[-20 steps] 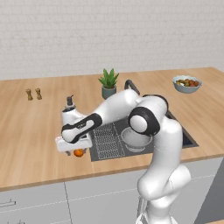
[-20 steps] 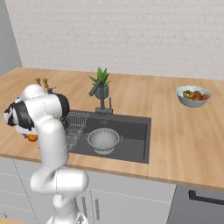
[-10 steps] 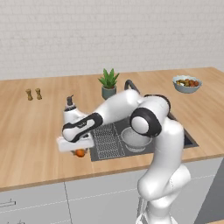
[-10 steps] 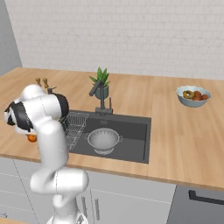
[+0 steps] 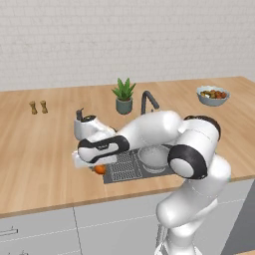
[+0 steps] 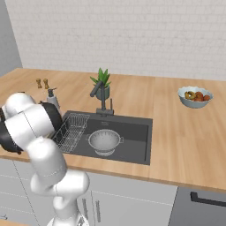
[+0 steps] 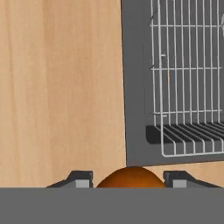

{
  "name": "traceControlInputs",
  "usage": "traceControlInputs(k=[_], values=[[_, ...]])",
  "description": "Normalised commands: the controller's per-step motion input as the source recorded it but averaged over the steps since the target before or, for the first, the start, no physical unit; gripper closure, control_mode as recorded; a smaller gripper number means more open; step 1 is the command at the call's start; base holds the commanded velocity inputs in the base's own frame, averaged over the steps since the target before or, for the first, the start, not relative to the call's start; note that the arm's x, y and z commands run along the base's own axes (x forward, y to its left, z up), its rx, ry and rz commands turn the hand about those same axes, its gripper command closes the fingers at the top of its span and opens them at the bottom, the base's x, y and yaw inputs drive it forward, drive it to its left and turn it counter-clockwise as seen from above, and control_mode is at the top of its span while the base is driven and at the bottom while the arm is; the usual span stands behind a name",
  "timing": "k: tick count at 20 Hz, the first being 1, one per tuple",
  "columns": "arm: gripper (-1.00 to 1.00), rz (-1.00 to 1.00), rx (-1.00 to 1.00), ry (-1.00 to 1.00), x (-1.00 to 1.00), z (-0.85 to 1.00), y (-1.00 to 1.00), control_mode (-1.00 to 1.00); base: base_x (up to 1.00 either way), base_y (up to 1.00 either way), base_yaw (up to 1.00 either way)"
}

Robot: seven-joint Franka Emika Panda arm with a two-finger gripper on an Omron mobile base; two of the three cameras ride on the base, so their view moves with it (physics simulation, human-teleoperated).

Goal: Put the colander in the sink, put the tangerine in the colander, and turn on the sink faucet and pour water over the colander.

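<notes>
A small orange tangerine (image 7: 130, 176) sits between my two dark fingertips (image 7: 83, 180), and my gripper (image 7: 129, 183) is shut on it. In the left base view the tangerine (image 5: 100, 169) hangs just over the counter by the sink's left edge, under the white hand. The silver perforated colander (image 6: 105, 141) stands upright in the dark grey sink (image 6: 134, 132), right of the wire rack (image 6: 71, 131). The colander (image 5: 154, 156) is partly hidden by my forearm. The dark gooseneck faucet (image 6: 100, 93) rises behind the basin, with no water running.
A grey soap bottle (image 6: 53, 98) stands left of the sink. Behind the faucet is a potted plant (image 5: 123, 96), and two small shakers (image 5: 38, 106) stand far left. The pale blue fruit bowl (image 6: 194, 96) is at the far right.
My gripper has carried the tangerine to the right, from over the open counter to the sink's left edge. The colander has stayed in the basin.
</notes>
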Motion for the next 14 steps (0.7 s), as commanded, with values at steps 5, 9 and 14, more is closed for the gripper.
traceControlInputs(k=[5, 9, 14], values=[[1.00, 0.00, 0.04, -0.15, 0.00, 0.57, -0.65, -1.00, 0.00, 0.00, 0.00], [1.00, 0.02, 0.01, -0.04, 0.02, 0.15, -0.62, -1.00, 0.00, 0.00, 0.00], [1.00, 0.00, 0.00, -0.07, 0.06, 0.10, -0.75, -1.00, 0.00, 0.00, 0.00]])
